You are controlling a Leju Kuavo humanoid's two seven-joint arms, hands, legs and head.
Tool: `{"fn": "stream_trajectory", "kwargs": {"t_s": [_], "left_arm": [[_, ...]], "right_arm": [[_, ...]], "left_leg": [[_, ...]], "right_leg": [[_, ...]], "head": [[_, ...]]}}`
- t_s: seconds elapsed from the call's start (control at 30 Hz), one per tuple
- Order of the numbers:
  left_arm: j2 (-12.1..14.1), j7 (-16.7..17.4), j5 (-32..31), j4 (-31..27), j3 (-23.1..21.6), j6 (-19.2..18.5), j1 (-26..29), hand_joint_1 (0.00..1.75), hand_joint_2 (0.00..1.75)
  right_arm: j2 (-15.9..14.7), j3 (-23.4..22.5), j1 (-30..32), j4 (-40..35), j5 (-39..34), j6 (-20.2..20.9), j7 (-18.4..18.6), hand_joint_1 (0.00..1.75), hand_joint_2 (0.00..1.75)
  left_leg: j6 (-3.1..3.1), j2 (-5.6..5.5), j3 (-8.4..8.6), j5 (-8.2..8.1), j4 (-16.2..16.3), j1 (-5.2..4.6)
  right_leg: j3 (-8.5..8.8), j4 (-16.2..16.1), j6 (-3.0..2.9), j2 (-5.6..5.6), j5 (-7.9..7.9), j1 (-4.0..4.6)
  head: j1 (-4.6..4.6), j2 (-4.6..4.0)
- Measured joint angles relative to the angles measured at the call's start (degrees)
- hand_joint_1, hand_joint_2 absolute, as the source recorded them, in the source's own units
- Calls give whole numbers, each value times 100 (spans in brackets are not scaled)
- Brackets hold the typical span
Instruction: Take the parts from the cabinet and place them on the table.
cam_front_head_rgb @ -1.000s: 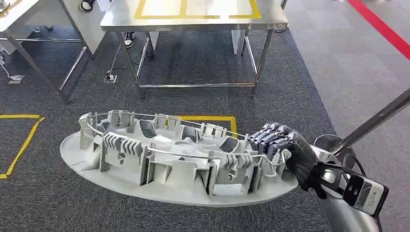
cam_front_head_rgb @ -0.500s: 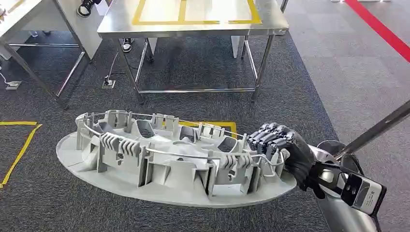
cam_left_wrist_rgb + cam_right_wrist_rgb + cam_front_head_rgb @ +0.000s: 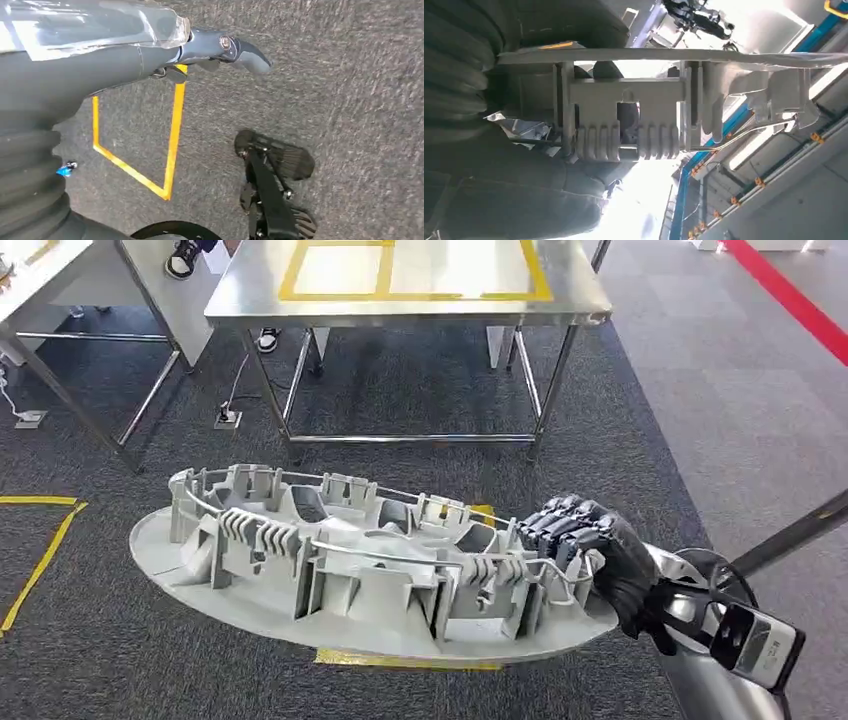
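Across the lower half of the head view, a long grey ribbed plastic part (image 3: 370, 575) hangs level above the dark carpet (image 3: 640, 440), carried by its right end alone: the right hand (image 3: 585, 550) has its dark fingers curled over that end. Held so far off-centre (a long lever), it could sag or twist free. The steel table (image 3: 400, 302) with yellow tape stands top centre, its near edge and legs (image 3: 552, 380) likely to catch the part. The left hand (image 3: 220, 50) grasps nothing, fingers loosely extended.

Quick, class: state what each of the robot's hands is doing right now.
Left hand: holds nothing; open or closed cannot be told.
Right hand: grips one end of the grey ribbed part.
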Motion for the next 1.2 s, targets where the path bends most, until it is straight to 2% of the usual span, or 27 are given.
{"fn": "stream_trajectory", "kwargs": {"t_s": [0.03, 0.07, 0.1, 0.13, 0.2, 0.23, 0.27, 0.3, 0.37, 0.4, 0.43, 0.5, 0.57, 0.6, 0.63, 0.7, 0.73, 0.77, 0.8, 0.87, 0.9, 0.93, 1.03, 1.1, 1.13, 1.17, 1.2], "left_arm": [[7, 0, 0, -2, 0, 0, -10, 0, 175], [2, 0, -11, -2, -4, -11, -18, 0, 175], [0, 0, -20, -2, -7, -17, -33, 0, 175], [6, 0, -20, -2, -9, -15, -33, 0, 175], [13, 0, -20, -2, -9, -15, -17, 0, 175], [13, 0, -20, -2, -9, -15, -15, 0, 175], [13, 0, -20, -2, -9, -15, -14, 0, 175], [13, 0, -22, -2, -11, -15, -14, 0, 175], [22, 0, -24, -2, -17, -15, -13, 0, 175], [24, 0, -24, -2, -20, -15, -13, 0, 175], [20, 0, -24, -2, -24, -17, -17, 0, 175], [22, 0, -33, -4, -42, -17, 8, 0, 175], [22, 0, -35, -2, -44, -17, 10, 0, 175], [22, 0, -35, -2, -46, -20, 1, 0, 175], [26, 0, -35, -2, -46, -22, -6, 0, 175], [28, 0, -42, -2, -48, -31, -5, 0, 175], [28, 0, -44, -2, -50, -33, -4, 0, 175], [28, 0, -46, -2, -50, -33, -3, 0, 175], [28, -4, -59, -2, -50, -35, -3, 0, 175], [24, -7, -74, -2, -52, -42, -5, 0, 175], [22, -7, -76, -2, -55, -46, -1, 0, 175], [17, -9, -76, 2, -55, -52, -6, 0, 175], [22, -11, -85, 0, -59, -81, -16, 0, 175], [17, -11, -85, 0, -61, -87, -29, 0, 175], [17, -11, -87, 0, -63, -85, -43, 0, 175], [24, -11, -87, 0, -63, -85, -41, 0, 175], [35, -11, -87, 0, -63, -85, -31, 0, 175]], "right_arm": [[-7, -2, 5, -2, 0, -2, 0, 175, 175], [-11, -2, 1, -6, 0, -4, 0, 175, 175], [-11, -2, -9, -11, -4, -9, 0, 175, 175], [-9, 2, -9, -20, -15, -9, -2, 175, 175], [-9, 7, -5, -20, -22, -9, -2, 175, 175], [-13, 7, -1, -20, -19, -9, -2, 175, 175], [-18, 11, 2, -20, -19, -9, 0, 175, 175], [-18, 13, 1, -20, -24, -9, 0, 175, 175], [-18, 13, -3, -20, -33, -11, 0, 175, 175], [-20, 13, -3, -20, -33, -13, -2, 175, 175], [-20, 18, -6, -20, -33, -15, 0, 175, 175], [-20, 20, -2, -20, -37, -24, 0, 175, 175], [-31, 20, 0, -22, -39, -59, 0, 175, 175], [-33, 20, -15, -33, -39, -76, 0, 175, 175], [-37, 20, -17, -35, -41, -87, -2, 175, 175], [-35, 33, -5, -35, -33, -111, -2, 175, 175], [-35, 41, 1, -35, -13, -120, 0, 175, 175], [-35, 48, 3, -35, -4, -127, 0, 175, 175], [-35, 52, 3, -35, -4, -133, 0, 175, 175], [-33, 55, -3, -35, -4, -149, -2, 175, 175], [-31, 57, -5, -35, -2, -164, -2, 175, 175], [-31, 66, -7, -35, 0, -181, -2, 175, 175], [-20, 90, -13, -70, 40, -203, -2, 175, 175], [-9, 101, -11, -87, 81, -216, 0, 175, 175], [11, 116, -16, -89, 94, -229, 0, 175, 175], [20, 127, -13, -96, 94, -229, -2, 175, 175], [31, 144, -10, -96, 94, -232, -2, 175, 175]], "left_leg": [[-11, 2, 2, -7, 22, 0], [-32, 17, -114, 3, 189, 9], [-58, 21, -291, -7, 491, 12], [-95, 23, -581, -129, 935, 24], [-143, 23, -1108, -508, 1652, 31], [-149, 24, -1237, -552, 1765, 34], [-148, 25, -1305, -444, 1664, 42], [-139, 26, -1225, -183, 1336, 47], [-110, 37, -837, 531, 302, 48], [-82, 43, -764, 575, 78, 35], [-54, 47, -778, 282, 103, 11], [54, 42, -723, 466, 37, 3], [122, 40, -561, 476, 12, 40], [155, 35, -523, 453, 12, 40], [186, 33, -503, 422, 12, 39], [211, 28, -451, 345, 12, 25], [215, 24, -411, 303, 12, 15], [213, 13, -358, 260, 12, 8], [210, 6, -288, 210, 12, 0], [189, -4, -120, 94, 10, -8], [174, -6, -148, 43, -3, -2], [121, -21, -70, -14, 3, -27], [24, -6, 26, 6, 36, -18], [-25, 10, -200, 101, 454, -24], [-57, 17, -465, 115, 861, -11], [-86, 18, -766, 9, 1266, 7], [-112, 19, -1026, -203, 1560, 17]], "right_leg": [[65, -12, -19, 14, -3, -37], [115, -45, -36, 7, -13, -49], [146, -52, -71, 5, -38, -52], [165, -53, -95, 4, -71, -53], [223, -53, -106, 6, -142, -53], [251, -53, -106, 7, -167, -53], [314, -53, -99, 9, -217, -53], [379, -54, -87, 10, -262, -53], [525, -61, -49, 9, -364, -57], [551, -51, -12, 11, -409, -44], [569, -60, 12, 21, -425, -34], [612, -48, 105, 22, -427, -34], [594, 68, 154, 12, -452, -46], [462, 339, 161, 11, -459, -44], [212, 747, 176, 12, -542, -44], [-335, 1533, 209, 11, -954, -44], [-523, 1731, 209, 11, -1073, -44], [-581, 1677, 198, 11, -1040, -41], [-524, 1386, 164, 11, -860, -34], [-202, 421, 69, 10, -191, -6], [-98, 33, 16, -1, 137, 19], [-106, 18, 43, -4, -75, 44], [-11, -31, -46, 10, -2, 54], [198, -91, -93, 4, -38, -7], [250, -107, -111, 4, -75, -6], [289, -108, -117, 6, -121, -7], [333, -107, -120, 11, -170, -7]], "head": [[5, 0], [9, 0], [-37, 0], [-24, 0], [-32, 0], [-33, 0], [-30, 0], [-28, 0], [-30, 0], [-22, 0], [-19, 0], [-33, 0], [-22, 0], [0, 0], [7, 0], [7, 0], [5, 0], [5, 0], [7, 0], [7, 0], [11, 0], [-11, 0], [0, 0], [-4, 0], [-50, 0], [-37, 0], [-44, 0]]}}
